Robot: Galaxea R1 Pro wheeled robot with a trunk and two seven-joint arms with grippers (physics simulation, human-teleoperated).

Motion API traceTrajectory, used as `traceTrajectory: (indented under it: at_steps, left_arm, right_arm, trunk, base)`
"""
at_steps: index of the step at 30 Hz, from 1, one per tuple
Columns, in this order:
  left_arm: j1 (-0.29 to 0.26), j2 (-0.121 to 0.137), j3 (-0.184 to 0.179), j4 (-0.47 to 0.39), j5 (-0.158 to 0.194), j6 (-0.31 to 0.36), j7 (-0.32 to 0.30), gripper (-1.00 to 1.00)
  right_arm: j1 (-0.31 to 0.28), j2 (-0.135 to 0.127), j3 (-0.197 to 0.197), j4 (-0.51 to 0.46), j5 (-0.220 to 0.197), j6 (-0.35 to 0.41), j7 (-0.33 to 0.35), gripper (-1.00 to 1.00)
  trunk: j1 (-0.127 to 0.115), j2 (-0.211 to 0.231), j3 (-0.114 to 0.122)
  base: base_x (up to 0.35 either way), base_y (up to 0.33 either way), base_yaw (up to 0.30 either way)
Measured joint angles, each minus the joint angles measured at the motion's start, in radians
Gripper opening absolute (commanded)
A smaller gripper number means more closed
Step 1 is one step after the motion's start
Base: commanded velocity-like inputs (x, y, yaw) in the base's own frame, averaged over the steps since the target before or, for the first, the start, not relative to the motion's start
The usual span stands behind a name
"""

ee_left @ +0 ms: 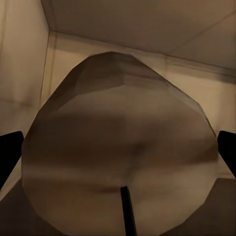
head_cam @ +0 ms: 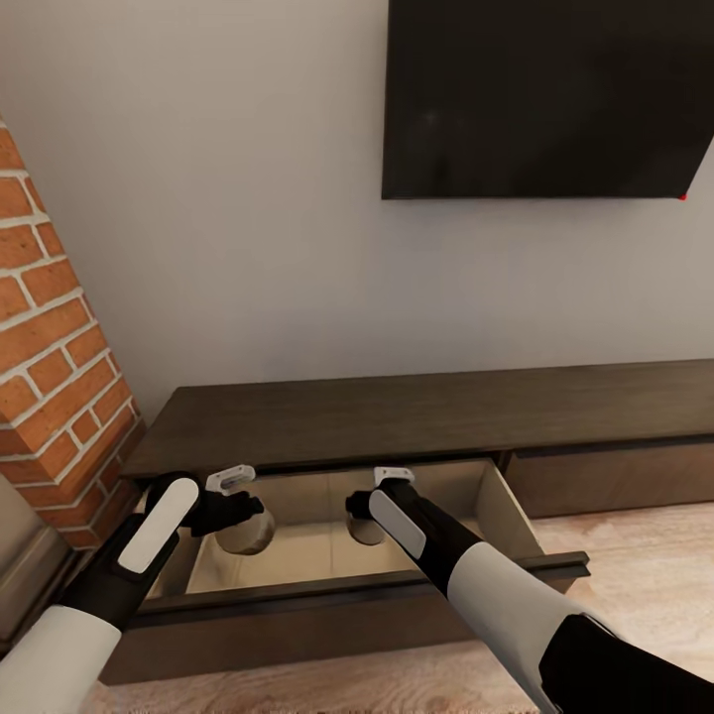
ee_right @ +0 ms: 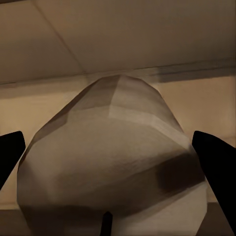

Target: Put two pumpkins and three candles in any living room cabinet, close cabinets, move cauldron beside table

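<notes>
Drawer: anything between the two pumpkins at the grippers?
No. In the head view, bare pale drawer floor separates the left pumpkin from the right pumpkin.

1. Cabinet [head_cam: 416, 416]: dark brown wood top and fronts; open drawer [head_cam: 511, 511] interior pale tan.
2. Two rounded objects in the drawer, left [head_cam: 245, 534] and right [head_cam: 365, 531]: dull beige-grey with darker brown bands.
3. Arms: white and black.
4. Brick column [head_cam: 50, 347]: orange-red, pale mortar.
5. Wall grey-white; screen [head_cam: 545, 99] black; floor light wood.
</notes>
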Motion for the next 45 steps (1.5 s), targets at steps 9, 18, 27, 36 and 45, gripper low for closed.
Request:
traceTrajectory:
  at_steps: [9, 18, 27, 36, 45]
  left_arm:
    - [-0.007, 0.0, 0.0, 0.0, 0.0, -0.001, 0.0, -1.0]
    - [-0.012, 0.0, 0.0, -0.001, 0.0, -0.001, 0.001, -1.0]
    - [-0.012, 0.001, 0.0, 0.001, 0.0, -0.001, 0.0, -1.0]
    - [-0.012, -0.001, 0.0, 0.002, 0.001, -0.001, 0.0, -1.0]
    - [-0.012, -0.003, 0.0, 0.034, -0.001, 0.002, -0.008, -1.0]
  right_arm:
    - [-0.001, -0.001, 0.002, -0.015, 0.006, -0.009, 0.001, -1.0]
    - [-0.001, 0.0, 0.002, -0.023, 0.005, -0.009, 0.001, -1.0]
    - [-0.001, 0.0, 0.002, -0.026, -0.001, -0.011, 0.004, -1.0]
    - [-0.001, 0.0, 0.002, -0.025, 0.001, -0.01, 0.007, -1.0]
    - [-0.001, 0.0, 0.002, -0.024, 0.006, -0.011, 0.044, -1.0]
  trunk:
    - [0.003, -0.002, -0.031]
    - [0.003, -0.002, -0.031]
    - [0.003, -0.002, -0.031]
    - [0.003, -0.002, -0.031]
    - [0.003, -0.002, -0.031]
  base:
    - [0.0, 0.0, 0.0]
    - [0.0, 0.009, 0.001]
    - [0.0, 0.018, 0.072]
    - [0.051, -0.097, 0.002]
    - [0.053, 0.018, 0.0]
